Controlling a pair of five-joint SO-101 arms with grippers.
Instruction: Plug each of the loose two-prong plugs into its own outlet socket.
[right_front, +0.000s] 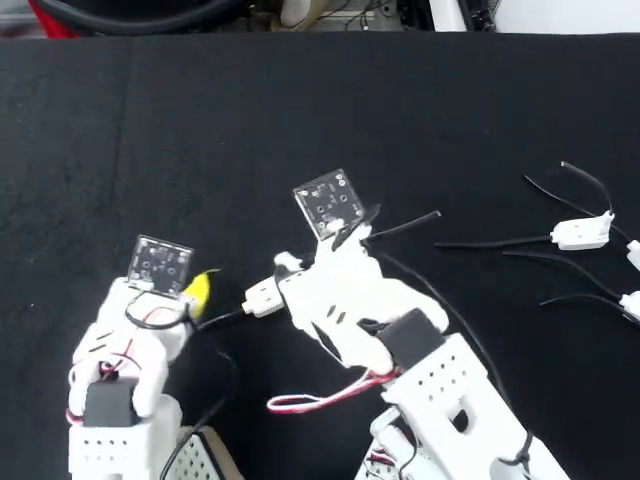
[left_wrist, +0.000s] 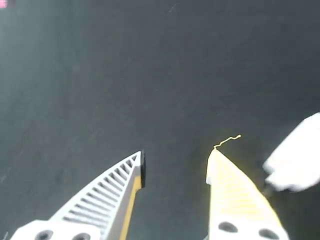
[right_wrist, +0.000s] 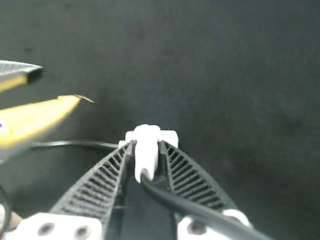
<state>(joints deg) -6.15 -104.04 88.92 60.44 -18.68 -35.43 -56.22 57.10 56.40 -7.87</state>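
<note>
One white plug (right_wrist: 150, 135), black-corded: clenched in your right end effector (right_wrist: 146, 144), over the black bench (right_front: 300, 100), already socketed. Your left end effector (left_wrist: 175, 165): released, empty, just beside it. Other white connectors (right_front: 580, 232): loose, well apart. Judged progress: one pair mated, the others still to do

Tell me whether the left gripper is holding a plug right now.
No, the left gripper is open, with only bare black table between its fingers.

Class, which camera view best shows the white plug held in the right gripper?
The right wrist view: the white plug sits centred, clamped in the right gripper. The high view shows it small, from above. The left wrist view catches a blurred white shape, likely it.
</note>
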